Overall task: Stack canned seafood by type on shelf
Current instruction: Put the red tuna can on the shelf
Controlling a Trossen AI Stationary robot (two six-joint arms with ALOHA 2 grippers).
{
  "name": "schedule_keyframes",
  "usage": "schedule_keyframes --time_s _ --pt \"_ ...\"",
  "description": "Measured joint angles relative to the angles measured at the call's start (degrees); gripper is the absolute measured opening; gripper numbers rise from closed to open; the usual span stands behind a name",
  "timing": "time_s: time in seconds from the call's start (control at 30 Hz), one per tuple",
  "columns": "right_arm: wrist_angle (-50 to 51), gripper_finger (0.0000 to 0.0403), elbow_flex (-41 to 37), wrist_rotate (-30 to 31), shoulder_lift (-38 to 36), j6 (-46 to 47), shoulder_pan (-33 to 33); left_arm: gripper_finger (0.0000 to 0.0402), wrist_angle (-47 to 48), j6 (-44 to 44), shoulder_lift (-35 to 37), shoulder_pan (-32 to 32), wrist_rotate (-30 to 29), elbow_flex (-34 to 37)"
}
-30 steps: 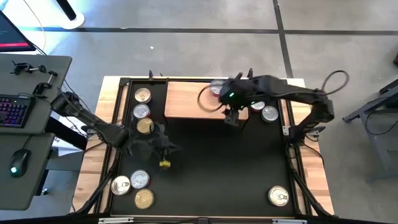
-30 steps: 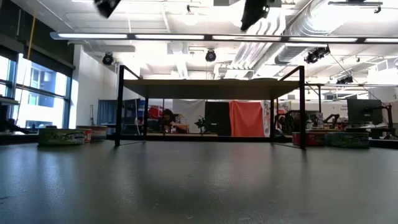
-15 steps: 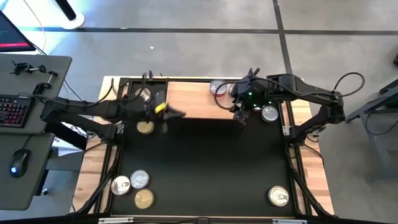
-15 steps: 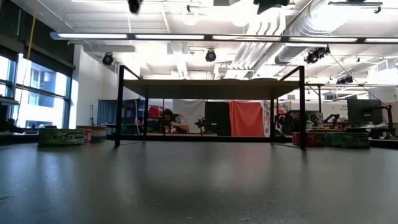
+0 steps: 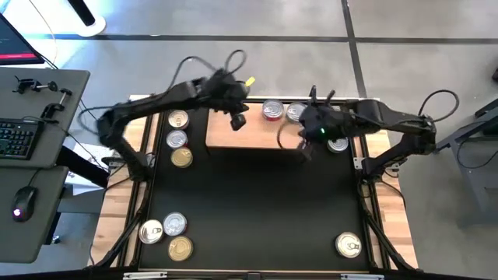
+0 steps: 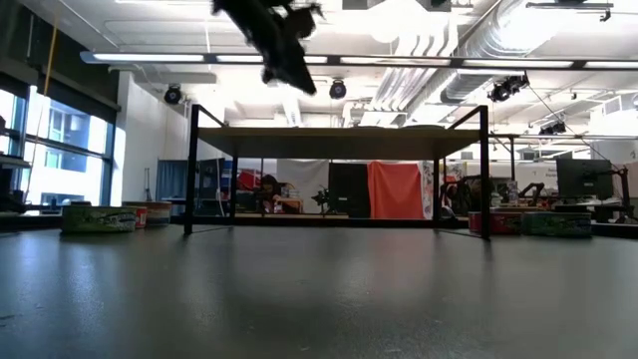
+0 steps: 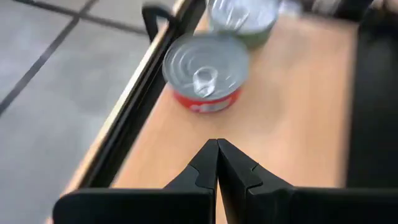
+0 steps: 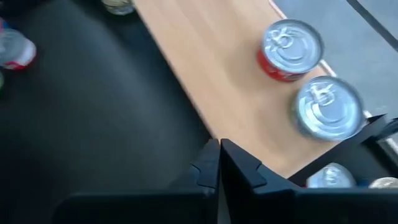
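The wooden shelf (image 5: 241, 128) stands at the mat's far side. Two tins stand on its top near the far edge: a red-sided one (image 7: 205, 71) (image 5: 272, 110) and a silver-lidded one (image 8: 328, 106) (image 5: 296, 113). My left gripper (image 7: 217, 146) (image 5: 237, 120) hangs shut and empty above the shelf's left part, slanting down toward the red tin. My right gripper (image 8: 219, 146) (image 5: 305, 150) is shut and empty over the shelf's near right edge. In the low view the left gripper (image 6: 284, 50) shows high above the shelf (image 6: 339, 130).
Three tins (image 5: 177, 138) stand in a row on the mat left of the shelf, three more (image 5: 170, 233) at the near left corner, one (image 5: 348, 245) at the near right and two (image 5: 338, 142) right of the shelf. The mat's middle is bare.
My left gripper has swung quickly from the mat's left middle toward the far edge and to the right, rising, and now hangs over the shelf's left part. My right gripper has drifted a little toward the table's right edge along the shelf's near side.
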State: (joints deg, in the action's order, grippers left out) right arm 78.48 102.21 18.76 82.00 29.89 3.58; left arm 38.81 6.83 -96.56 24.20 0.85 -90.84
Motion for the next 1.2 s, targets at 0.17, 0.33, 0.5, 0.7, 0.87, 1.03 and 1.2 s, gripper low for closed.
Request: schedule_keyframes --time_s 0.17,0.33,0.5,0.7,0.87,1.03,1.2 --pt "-0.06 0.0002 0.0 3.59 0.28 8.48 6.95 0.0 2.96 9.5 -9.74 0.82 -2.54 -8.21" --pt "-0.33 0.0001 0.0 8.08 0.61 16.56 12.84 0.0 2.82 14.04 -15.14 0.75 -8.73 -12.21" --pt "-0.31 0.0 0.0 12.81 0.52 21.65 17.24 0.0 3.03 15.99 -17.5 0.64 -9.43 -12.71" --pt "-0.28 0.0 0.0 15.82 0.52 23.99 19.08 0.0 0.63 16.87 -17.95 -0.21 -8.82 -12.73" --pt "-0.29 0.0 0.0 15.98 0.52 24.11 19.09 0.0 -2.91 17.76 -17.92 -0.41 -8.97 -12.77" --pt "-0.31 0.0 0.0 15.84 0.52 24.04 19.09 0.0 -3.07 17.47 -18.05 -0.67 -8.95 -12.77" --pt "-0.31 0.0 0.0 15.76 0.52 23.47 19.09 0.0 -1.83 17.46 -18.05 -2.09 -9.15 -12.77"
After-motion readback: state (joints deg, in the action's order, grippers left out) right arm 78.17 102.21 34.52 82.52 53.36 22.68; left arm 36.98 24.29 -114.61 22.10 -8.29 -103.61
